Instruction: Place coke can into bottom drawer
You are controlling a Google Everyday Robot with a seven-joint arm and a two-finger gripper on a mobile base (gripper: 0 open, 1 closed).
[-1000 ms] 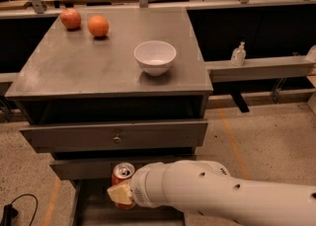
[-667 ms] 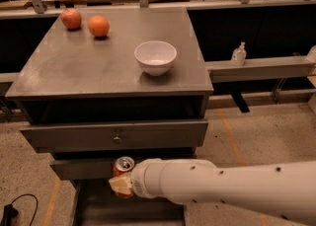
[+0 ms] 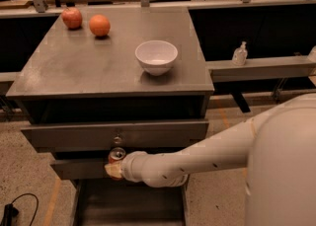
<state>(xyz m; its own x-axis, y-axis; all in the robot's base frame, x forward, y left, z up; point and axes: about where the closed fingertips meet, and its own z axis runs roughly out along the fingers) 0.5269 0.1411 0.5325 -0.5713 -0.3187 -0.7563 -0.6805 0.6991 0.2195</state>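
Roughly halfway: the gripper [image 3: 114, 167], at seven o'clock in the view, has its fingers [image 3: 112, 170] clasped around the coke can [image 3: 117, 155], held aloft just above the open bottom drawer [image 3: 123, 204]. Lowering it in and letting go apparently remain.

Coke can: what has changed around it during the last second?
The gripper, holding the coke can, carried it down and slightly left, over the open bottom drawer. Nothing was released. The white bowl, apple, orange and cabinet stayed put.
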